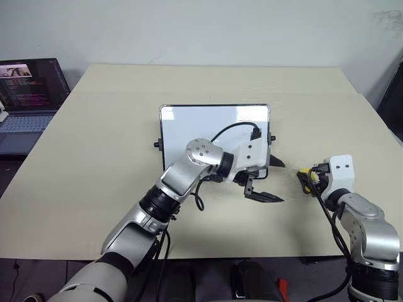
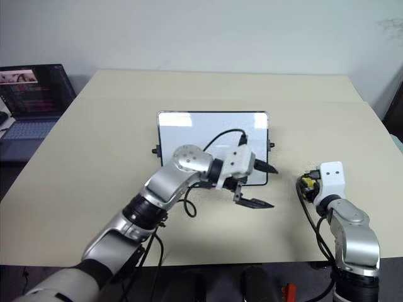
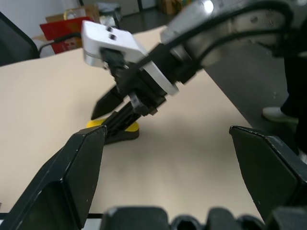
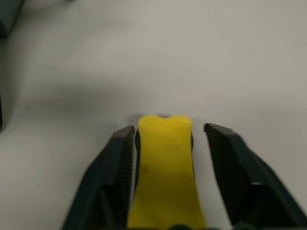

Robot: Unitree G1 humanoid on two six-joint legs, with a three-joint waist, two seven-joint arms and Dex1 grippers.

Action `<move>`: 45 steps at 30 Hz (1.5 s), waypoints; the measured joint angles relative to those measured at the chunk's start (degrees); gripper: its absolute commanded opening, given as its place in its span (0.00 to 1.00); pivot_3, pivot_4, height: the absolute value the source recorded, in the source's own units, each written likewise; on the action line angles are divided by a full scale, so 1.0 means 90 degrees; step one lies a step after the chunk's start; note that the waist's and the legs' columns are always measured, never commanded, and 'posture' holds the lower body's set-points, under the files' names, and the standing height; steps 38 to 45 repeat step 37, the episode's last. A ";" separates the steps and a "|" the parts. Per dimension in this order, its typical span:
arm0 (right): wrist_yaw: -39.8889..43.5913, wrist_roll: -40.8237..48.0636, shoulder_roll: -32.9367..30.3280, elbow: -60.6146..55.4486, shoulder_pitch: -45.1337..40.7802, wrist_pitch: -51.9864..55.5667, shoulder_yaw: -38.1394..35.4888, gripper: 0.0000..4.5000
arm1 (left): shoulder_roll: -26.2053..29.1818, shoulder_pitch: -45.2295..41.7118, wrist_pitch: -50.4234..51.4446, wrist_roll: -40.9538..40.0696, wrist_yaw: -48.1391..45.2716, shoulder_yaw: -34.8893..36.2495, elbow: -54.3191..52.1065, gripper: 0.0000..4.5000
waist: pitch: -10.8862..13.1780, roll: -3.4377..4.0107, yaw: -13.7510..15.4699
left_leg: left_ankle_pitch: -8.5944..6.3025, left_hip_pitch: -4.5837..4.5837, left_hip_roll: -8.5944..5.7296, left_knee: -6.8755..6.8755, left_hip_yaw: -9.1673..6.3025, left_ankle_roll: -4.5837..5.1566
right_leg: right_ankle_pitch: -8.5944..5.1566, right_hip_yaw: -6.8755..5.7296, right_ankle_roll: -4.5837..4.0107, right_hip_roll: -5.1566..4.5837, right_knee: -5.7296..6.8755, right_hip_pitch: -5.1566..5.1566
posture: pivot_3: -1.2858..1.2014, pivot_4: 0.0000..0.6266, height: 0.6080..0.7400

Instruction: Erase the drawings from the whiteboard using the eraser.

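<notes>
The whiteboard (image 1: 189,123) looks clean, no drawings visible, and right of it the right gripper (image 4: 165,143) has its fingers parted around the yellow eraser (image 4: 164,167) on the table (image 1: 94,157), while the left gripper (image 1: 267,179) is wide open and empty.

Beige table (image 1: 94,157), open laptop (image 1: 28,94) (screen lit) beside its far left corner

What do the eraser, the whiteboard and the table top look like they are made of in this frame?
Eraser: smooth matte yellow top, waisted shape, probably moulded plastic or foam; dark underside, material unclear.
Whiteboard: glossy white panel that catches a light reflection, thin black frame, likely plastic.
Table: flat matte beige top with an even tone, probably laminate.
</notes>
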 measured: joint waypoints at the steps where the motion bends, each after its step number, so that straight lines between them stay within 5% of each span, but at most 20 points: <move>1: -0.0017 0.0007 -0.0019 0.0031 0.0000 -0.0008 0.0000 0.83 | 0.0003 0.0038 0.0000 0.0028 -0.0001 -0.0001 -0.0001 1.00 | 0.0000 0.0001 0.0000 | 0.0000 0.0000 0.0000 0.0000 0.0001 0.0000 | 0.0000 0.0001 0.0000 0.0000 0.0000 0.0000 | 0.52 0.24 1.00; 3: -0.0070 0.0057 -0.0077 0.0084 -0.0015 -0.0053 0.0000 0.99 | -0.0006 0.0079 -0.0002 0.0062 0.0008 -0.0001 0.0000 1.00 | 0.0000 0.0002 0.0000 | 0.0000 0.0000 0.0000 0.0001 0.0001 0.0000 | 0.0000 0.0002 0.0000 0.0000 0.0000 0.0000 | 0.52 0.24 1.00; 7: -0.0088 0.0230 -0.0185 0.0112 -0.0128 -0.0081 -0.0039 0.99 | -0.0011 0.0183 -0.0133 0.0206 0.0216 0.0017 0.0000 1.00 | -0.0001 0.0003 0.0000 | 0.0000 -0.0001 0.0000 0.0001 0.0001 0.0000 | 0.0000 0.0002 0.0000 -0.0001 0.0000 0.0000 | 0.52 0.24 1.00; 14: 0.0018 0.0998 0.0039 -0.0799 -0.0063 -0.0874 -0.0454 0.99 | 0.0348 0.1252 0.0347 -0.0052 0.1476 0.1518 -0.0874 1.00 | -0.0001 0.0018 -0.0036 | -0.0002 0.0006 0.0019 -0.0004 -0.0005 0.0002 | -0.0001 0.0001 0.0002 0.0004 0.0006 0.0000 | 0.52 0.24 1.00; 24: 0.0530 0.1311 0.0651 0.0791 0.0938 -0.4794 -0.0538 0.99 | 0.0055 0.4172 0.0450 0.0092 0.4201 0.3345 -0.3125 1.00 | -0.0008 0.0013 0.0119 | -0.0006 0.0022 0.0005 0.0005 0.0012 0.0003 | 0.0015 0.0013 -0.0001 -0.0045 -0.0001 0.0023 | 0.52 0.24 1.00; 35: 0.0436 0.1756 0.0511 0.1996 0.1363 -0.5525 -0.1096 0.99 | 0.0067 0.5938 -0.0777 0.0788 0.6196 0.5268 -0.1947 1.00 | -0.0009 0.0020 0.0147 | -0.0005 0.0041 0.0025 0.0003 0.0013 0.0004 | 0.0001 0.0012 0.0002 -0.0043 0.0013 0.0023 | 0.52 0.24 1.00; 45: 0.0324 0.1900 0.0404 0.2156 0.1240 -0.5520 -0.1258 0.99 | 0.0165 0.5829 -0.0982 0.0852 0.6378 0.5382 -0.1662 1.00 | -0.0009 0.0021 0.0168 | -0.0004 0.0041 0.0018 0.0005 0.0016 0.0004 | 0.0001 0.0012 0.0003 -0.0041 0.0013 0.0023 | 0.52 0.24 1.00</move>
